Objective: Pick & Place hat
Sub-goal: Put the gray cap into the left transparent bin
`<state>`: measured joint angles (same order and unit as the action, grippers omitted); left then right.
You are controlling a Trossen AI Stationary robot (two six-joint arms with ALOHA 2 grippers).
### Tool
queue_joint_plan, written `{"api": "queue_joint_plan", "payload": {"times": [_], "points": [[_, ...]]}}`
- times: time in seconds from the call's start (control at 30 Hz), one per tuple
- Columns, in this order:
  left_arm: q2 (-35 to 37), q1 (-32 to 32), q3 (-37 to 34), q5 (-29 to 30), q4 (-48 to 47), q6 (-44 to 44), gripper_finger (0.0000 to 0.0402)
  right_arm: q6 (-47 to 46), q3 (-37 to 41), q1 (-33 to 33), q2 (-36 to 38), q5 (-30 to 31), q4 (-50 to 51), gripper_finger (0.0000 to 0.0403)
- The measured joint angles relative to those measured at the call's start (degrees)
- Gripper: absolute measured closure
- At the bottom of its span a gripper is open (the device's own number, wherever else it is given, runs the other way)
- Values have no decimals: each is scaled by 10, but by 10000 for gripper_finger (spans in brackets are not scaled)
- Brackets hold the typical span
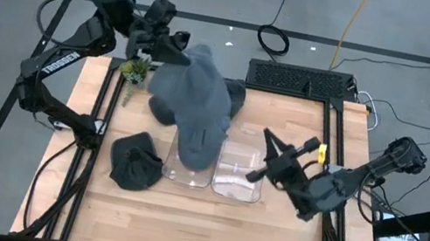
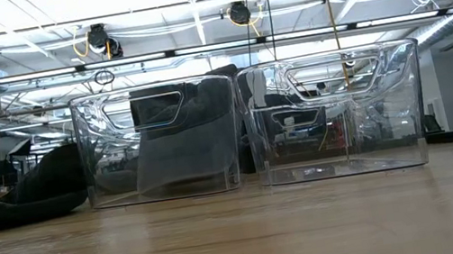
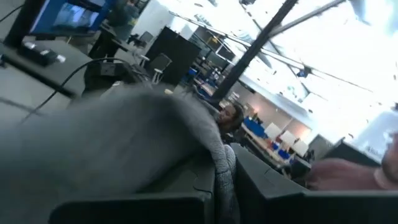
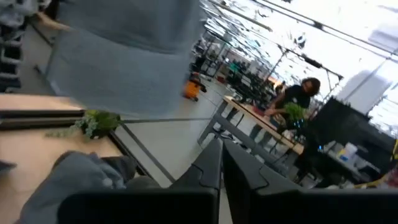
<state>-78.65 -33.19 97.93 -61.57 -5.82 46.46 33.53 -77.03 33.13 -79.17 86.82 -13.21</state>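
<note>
A: High view. What do the containers hold?
B: Two clear bins stand side by side on the wooden surface [image 1: 204, 234]. The grey hat [image 1: 196, 100] hangs in the air well above the left bin [image 1: 189, 165]; the right bin [image 1: 239, 176] holds only a small pale item, too small to tell. A dark hat [image 1: 135, 161] lies on the surface just beside the left bin, and a small green plant [image 1: 135, 71] sits near the surface's far left corner.

A: And the jaws?
B: The left gripper [image 1: 173, 45] is raised over the far left part of the surface, jaws clenched on the grey hat's upper edge. The right gripper [image 1: 266, 156] moves in the air to the right of the right bin, jaws pressed together and gripping nothing.

A: Low view?
B: The left bin [image 2: 158, 142] shows grey fabric [image 2: 186, 133] inside; the right bin [image 2: 334, 114] is see-through to the room. The dark hat [image 2: 28, 195] lies to the left of the bins.

A: Left wrist view?
B: Grey fabric [image 3: 124, 143] fills the lower left of the frame, lying against that arm's own fingers.

A: Right wrist view?
B: The closed fingers [image 4: 219, 168] point toward the hanging grey hat [image 4: 124, 56], well apart from it; the plant [image 4: 96, 121] shows below the hat.
</note>
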Motion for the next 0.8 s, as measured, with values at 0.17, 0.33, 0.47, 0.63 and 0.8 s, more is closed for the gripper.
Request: {"api": "queue_joint_plan", "payload": {"times": [0.17,0.33,0.47,0.63,0.8], "points": [[18,13,0,11,0,-75,377,-30,0,-35,24,-72,11,402],[42,34,0,77,-39,-203,377,-121,0,-86,52,-224,115,402],[62,62,0,145,-138,-337,377,-229,0,-142,78,-385,233,403],[76,115,0,289,-288,-491,377,-292,0,-208,97,-479,309,403],[75,167,0,407,-378,-560,377,-284,0,-249,121,-425,311,403]]}}
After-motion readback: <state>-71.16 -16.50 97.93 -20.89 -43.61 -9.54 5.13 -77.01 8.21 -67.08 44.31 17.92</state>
